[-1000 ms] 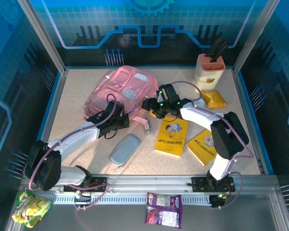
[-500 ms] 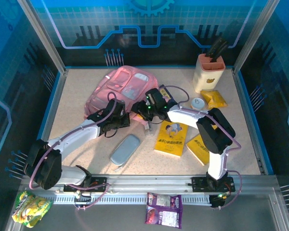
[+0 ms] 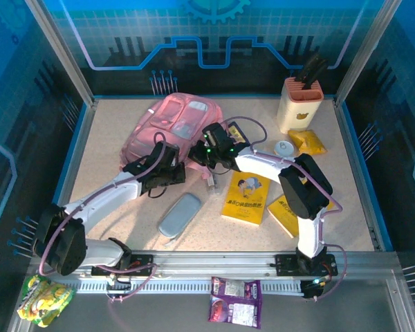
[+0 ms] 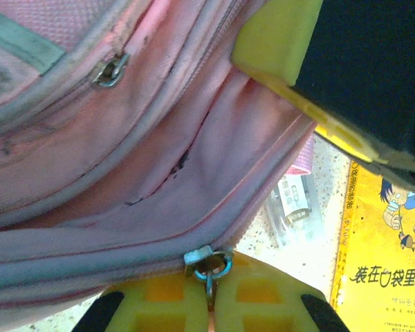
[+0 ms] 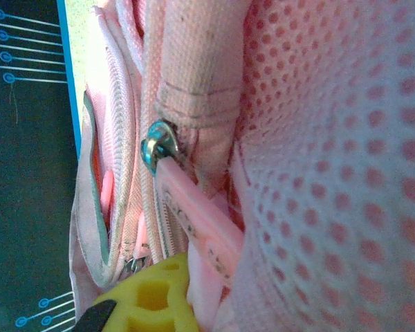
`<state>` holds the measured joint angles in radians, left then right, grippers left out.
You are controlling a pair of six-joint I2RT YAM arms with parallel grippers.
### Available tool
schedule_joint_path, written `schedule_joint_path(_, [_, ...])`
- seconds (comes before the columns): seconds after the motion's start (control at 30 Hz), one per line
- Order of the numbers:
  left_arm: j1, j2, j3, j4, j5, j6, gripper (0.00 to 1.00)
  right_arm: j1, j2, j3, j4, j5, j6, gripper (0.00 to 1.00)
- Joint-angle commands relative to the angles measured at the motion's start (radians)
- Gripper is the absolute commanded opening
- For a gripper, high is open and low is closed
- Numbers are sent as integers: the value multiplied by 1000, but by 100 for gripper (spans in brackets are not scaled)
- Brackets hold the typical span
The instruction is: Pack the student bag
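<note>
Pink and soft, the student bag (image 3: 171, 124) lies at about 11 o'clock on the counter (image 3: 111, 207), with both arms reaching to its near edge. The left fingers (image 4: 204, 308) are pressed together on a metal zip ring (image 4: 209, 266) at the end of a zip line that looks closed. The right fingers (image 5: 149, 297) are also closed, apparently on a pink zip tab (image 5: 194, 214) hanging from a second ring (image 5: 155, 149).

Progress, as judged from the layout: packing has not begun, and the work is at the stage of opening the bag. The likely contents are all loose on the counter:
- a grey-blue pencil case (image 3: 180, 214) at 7 o'clock
- two yellow books (image 3: 247, 196) (image 3: 290, 211) at 4 to 5 o'clock
- a small clear packet (image 3: 211, 183) just beside the bag's near corner

A knife block (image 3: 301, 104) and a yellow pouch (image 3: 308, 142) sit at 2 o'clock.

Legible writing: in the left wrist view one book cover (image 4: 384, 235) carries black Chinese characters, seemingly "装在口袋里的", cut off at the frame edge. Other labels are too small to read.
</note>
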<state>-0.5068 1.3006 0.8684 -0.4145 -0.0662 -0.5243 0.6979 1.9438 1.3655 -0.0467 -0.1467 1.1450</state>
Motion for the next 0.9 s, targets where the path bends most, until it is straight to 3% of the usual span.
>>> schedule_joint_path(0.0, [-3, -73, -24, -103, 10, 10, 0, -33, 14, 73, -35, 64, -102, 0])
schedule_joint_path(0.2, [8, -115, -51, -162, -22, -6, 0, -98, 55, 155, -100, -5, -159, 0])
schedule_joint_path(0.6, [18, -54, -23, -77, 129, -30, 0, -153, 229, 435, -307, -113, -296, 0])
schedule_joint_path(0.7, [17, -15, 18, -63, 102, -47, 0, -161, 218, 445, -351, -135, -326, 21])
schedule_joint_path(0.87, [18, 24, 72, -70, 62, -54, 0, -173, 80, 291, -349, -171, -351, 47])
